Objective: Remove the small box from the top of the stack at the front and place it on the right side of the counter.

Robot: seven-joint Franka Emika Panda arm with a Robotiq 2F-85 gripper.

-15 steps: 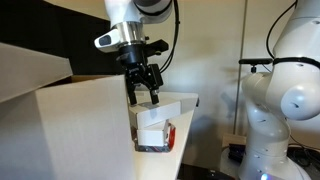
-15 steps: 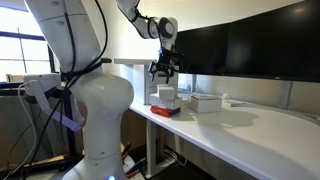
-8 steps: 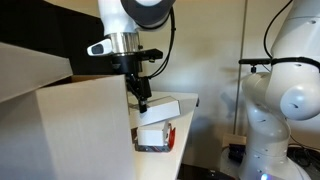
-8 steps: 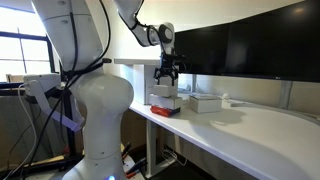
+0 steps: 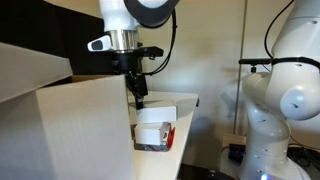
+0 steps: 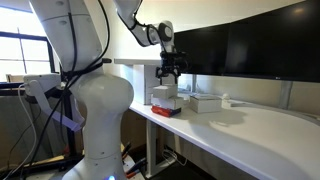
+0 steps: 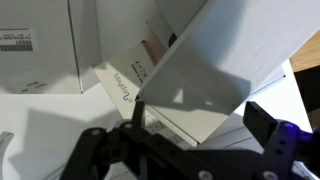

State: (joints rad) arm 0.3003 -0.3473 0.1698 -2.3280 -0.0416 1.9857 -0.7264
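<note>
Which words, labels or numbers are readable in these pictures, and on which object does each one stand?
Nothing can be read with certainty.
White label, wrist view: dark print, too small.
Slanted carton beside it: grey word, too blurred.
Exterior views: no text shows.

Office-type lab w/ dark monitors [image 6: 250, 45] behind long white counter [image 6: 270, 135]
</note>
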